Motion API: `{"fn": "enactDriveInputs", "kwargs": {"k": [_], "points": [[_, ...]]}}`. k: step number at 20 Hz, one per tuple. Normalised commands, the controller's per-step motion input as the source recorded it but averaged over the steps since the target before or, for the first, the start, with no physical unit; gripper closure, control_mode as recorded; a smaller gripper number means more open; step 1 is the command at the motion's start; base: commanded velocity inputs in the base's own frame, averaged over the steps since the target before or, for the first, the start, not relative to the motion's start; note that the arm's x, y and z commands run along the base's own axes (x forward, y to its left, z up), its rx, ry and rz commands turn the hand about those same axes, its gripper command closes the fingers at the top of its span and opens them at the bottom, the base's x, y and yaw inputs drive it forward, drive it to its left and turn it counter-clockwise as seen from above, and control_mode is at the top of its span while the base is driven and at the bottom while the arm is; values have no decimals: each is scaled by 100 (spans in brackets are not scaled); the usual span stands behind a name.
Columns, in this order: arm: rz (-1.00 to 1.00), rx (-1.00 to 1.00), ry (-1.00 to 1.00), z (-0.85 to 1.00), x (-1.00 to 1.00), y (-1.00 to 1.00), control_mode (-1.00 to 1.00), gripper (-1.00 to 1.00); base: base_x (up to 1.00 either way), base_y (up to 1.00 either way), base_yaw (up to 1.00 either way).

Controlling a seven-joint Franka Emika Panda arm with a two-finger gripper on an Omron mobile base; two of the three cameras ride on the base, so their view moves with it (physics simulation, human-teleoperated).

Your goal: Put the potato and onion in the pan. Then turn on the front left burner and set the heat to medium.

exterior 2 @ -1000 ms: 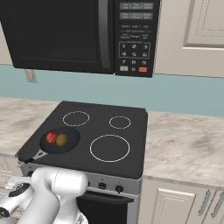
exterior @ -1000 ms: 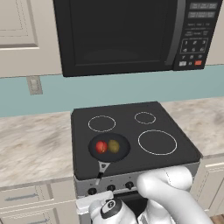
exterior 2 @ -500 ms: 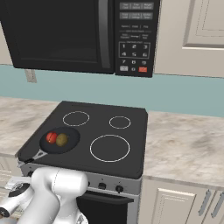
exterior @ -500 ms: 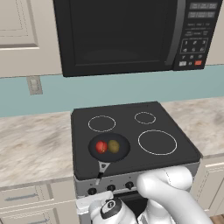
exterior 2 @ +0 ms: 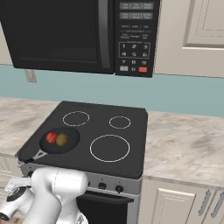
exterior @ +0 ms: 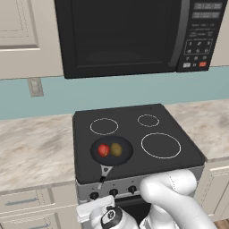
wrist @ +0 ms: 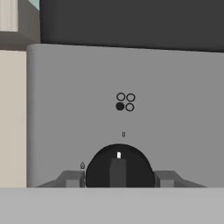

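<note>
The dark pan (exterior: 121, 157) (exterior 2: 72, 138) sits on the black cooktop (exterior: 134, 134) over the front left burner, which it covers. Inside it lie the red onion (exterior: 103, 150) (exterior 2: 51, 138) and, right beside it, the olive-brown potato (exterior: 116, 149) (exterior 2: 61, 139). In the hand view my gripper (wrist: 119, 178) is shut on a round black knob (wrist: 119, 164) on the stove's grey front panel. One fingertip presses each side of the knob. Its white mark points straight up, and the burner symbol above it has its lower left dot filled.
Three white-outlined rings mark the other zones, the largest (exterior: 160, 145) at front right. More knobs (exterior: 113, 192) line the panel. A black microwave (exterior: 120, 36) hangs over the stove. Marble counters (exterior: 36, 147) flank it, with drawers (exterior: 22, 201) below.
</note>
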Motion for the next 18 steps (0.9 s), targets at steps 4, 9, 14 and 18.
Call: {"fn": "enactDriveInputs", "kwargs": {"k": [4,9,14,18], "points": [[0,-12,-2,0,0,0,-100,100,0,0,0],[0,-12,2,7,0,0,-100,100,0,0,0],[0,-14,9,6,1,0,-100,100,0,0,0],[0,-14,7,1,0,0,-100,100,0,0,0]]}}
